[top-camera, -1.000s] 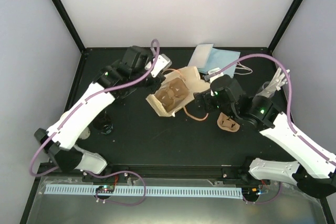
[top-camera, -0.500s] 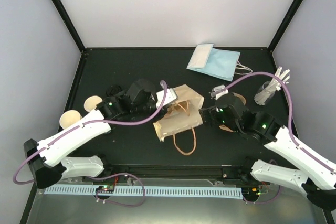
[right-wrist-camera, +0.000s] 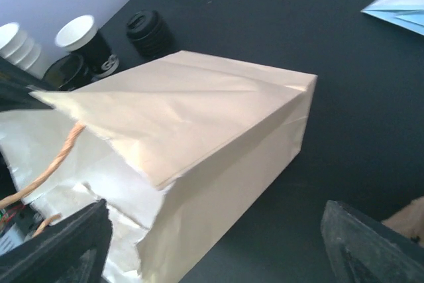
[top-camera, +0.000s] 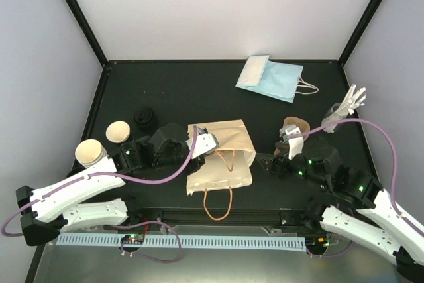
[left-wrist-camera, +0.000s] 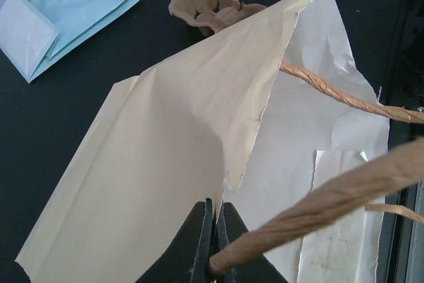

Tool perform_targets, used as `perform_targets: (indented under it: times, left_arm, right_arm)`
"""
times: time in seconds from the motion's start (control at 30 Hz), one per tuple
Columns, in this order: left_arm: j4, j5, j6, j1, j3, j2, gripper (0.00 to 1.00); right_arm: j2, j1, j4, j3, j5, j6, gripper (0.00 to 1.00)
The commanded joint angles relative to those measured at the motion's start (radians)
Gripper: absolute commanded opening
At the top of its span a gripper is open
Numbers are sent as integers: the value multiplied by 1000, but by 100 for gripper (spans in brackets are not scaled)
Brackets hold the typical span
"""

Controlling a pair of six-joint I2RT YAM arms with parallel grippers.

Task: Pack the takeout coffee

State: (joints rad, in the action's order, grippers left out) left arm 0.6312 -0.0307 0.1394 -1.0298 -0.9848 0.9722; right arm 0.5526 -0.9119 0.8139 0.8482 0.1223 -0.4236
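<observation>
While the left fingers [left-wrist-camera: 207, 230] stay out of the packing itself, clenched on the rim and twisted handle [left-wrist-camera: 331, 197] of the tan paper bag [top-camera: 225, 154], the step in hand looks like readying the bag rather than loading it. The bag lies on its side in the middle of the bench [top-camera: 199, 91], its upper wall lifted into a tent. Its long axis runs from the far edge toward the near edge: the folded bottom faces the far edge, and the mouth and handle loop face the near edge. The right fingers [right-wrist-camera: 371, 246] are released, spread wide with nothing between them, and hang just beside the bag on its right. The takeout coffee [top-camera: 144, 117] is not packed yet. A stack of black lids stands on the left part of the bench, apart from the bag and just beyond the open cream cups [top-camera: 119, 130], which sit nearer the left edge. From above only its round black top lid shows, face on, so I judge the stack upright, long axis vertical. The next move probably calls for the mouth to be held open, or the bag stood up. A free arm would then reach the cup, and the bag lies between it and the empty right fingers. The cup must stay upright as it goes in.
</observation>
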Motion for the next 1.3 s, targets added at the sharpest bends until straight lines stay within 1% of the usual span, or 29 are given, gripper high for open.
perform_targets:
  times: [0.0, 0.1, 0.23, 0.3, 0.4, 0.43, 0.53, 0.63, 0.9, 1.0, 1.1, 1.27]
  left_arm:
    - [-37, 45, -60, -6, 7, -2, 1]
    - [-27, 78, -100, -6, -24, 18, 1]
    - [4, 116, -137, -6, -92, 52, 1]
    - [8, 148, -139, -6, -106, 63, 2]
    - [2, 206, -128, -3, -113, 65, 2]
    - [0, 214, -114, -2, -115, 65, 2]
    - [-7, 234, -64, 6, -120, 57, 2]
    - [-12, 239, -6, 21, -128, 49, 2]
    - [3, 239, 97, 69, -164, 64, 2]
    - [-7, 238, 134, 97, -156, 63, 2]
    - [-23, 230, 169, 113, -145, 55, 2]
    - [-30, 208, 187, 122, -132, 45, 2]
  right_arm:
    - [15, 4, -60, 18, -150, 51, 86]
    - [51, 3, -56, 52, -213, 74, 77]
    - [64, -14, -108, 45, -282, 110, 61]
    - [70, -48, -117, 53, -270, 135, 57]
    - [83, -94, -139, 69, -255, 177, 55]
    - [94, -104, -147, 77, -257, 190, 53]
    - [139, -132, -164, 105, -282, 244, 41]
    - [172, -143, -200, 115, -326, 320, 40]
    - [173, -143, -333, 63, -310, 393, 35]
    - [171, -143, -391, 16, -318, 442, 38]
    - [171, -142, -434, -3, -256, 462, 37]
    - [170, -142, -450, -19, -244, 605, 36]
